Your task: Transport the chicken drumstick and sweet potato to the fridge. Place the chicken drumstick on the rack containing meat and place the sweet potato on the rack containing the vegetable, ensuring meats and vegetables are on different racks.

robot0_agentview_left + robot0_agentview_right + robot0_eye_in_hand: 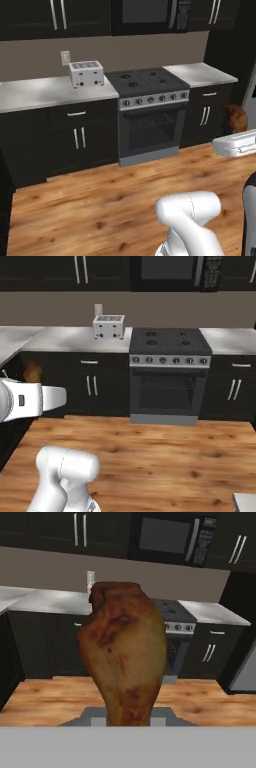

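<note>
My gripper [127, 718] is shut on the chicken drumstick [125, 657], an orange-brown piece that stands upright, thin end down between the fingers and meaty end up. From the left base view the drumstick [236, 118] shows at the right edge, above my white hand [234, 145]. In the right base view the drumstick [32, 372] sits at the left edge, over the hand [25, 400]. The sweet potato is out of view. A grey strip [247, 672] at the right edge of the hand view may be the fridge; I cannot tell.
Ahead stands a black stove [150, 112] with its oven, between dark cabinets under grey counters [35, 92]. A white toaster [86, 73] sits on the left counter. A microwave [172, 538] hangs above the stove. Wooden floor [165, 456] lies open in front.
</note>
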